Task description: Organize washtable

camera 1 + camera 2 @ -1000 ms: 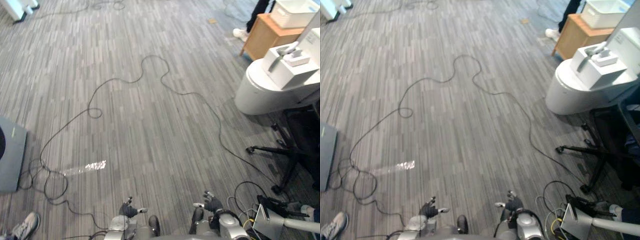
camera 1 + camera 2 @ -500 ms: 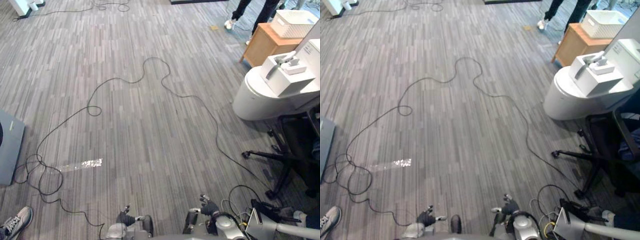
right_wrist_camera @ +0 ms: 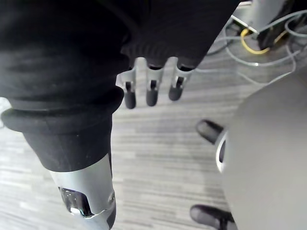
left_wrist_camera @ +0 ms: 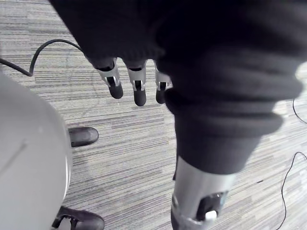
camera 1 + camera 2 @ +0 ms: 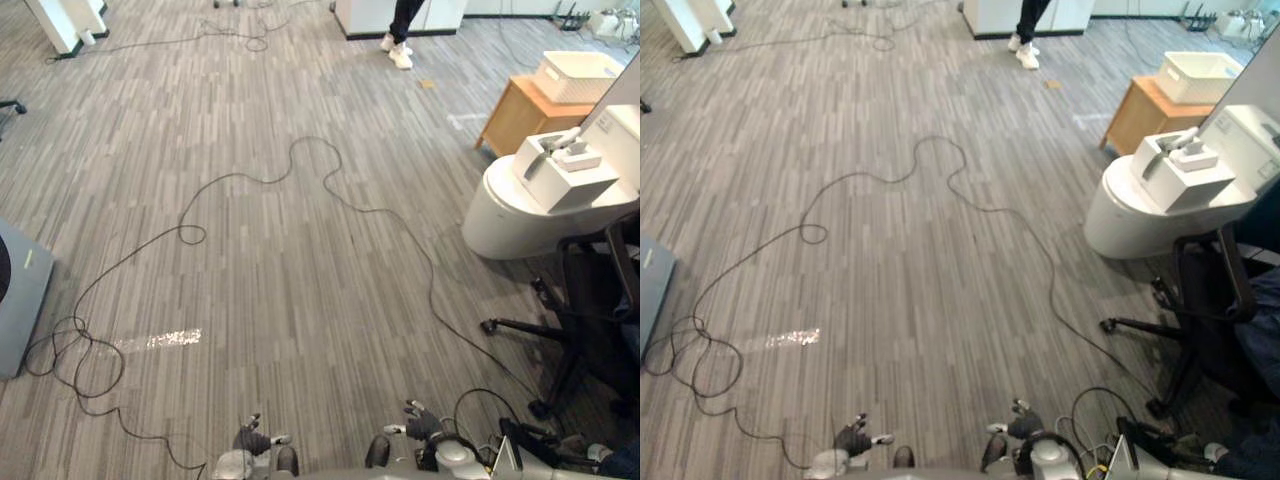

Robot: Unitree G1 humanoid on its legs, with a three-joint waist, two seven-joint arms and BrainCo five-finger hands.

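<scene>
Washtable (image 5: 505, 205) stands well off to our right; we should turn and walk up squarely, left hand (image 5: 250, 438) and right hand (image 5: 420, 426) loose-fingered and empty.

No legible text, label, number or sign anywhere.

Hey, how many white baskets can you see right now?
1: a white slotted plastic basket sits on the light wooden side table, beyond the round white toilet at the right. More could be hidden past the right edge.
</scene>
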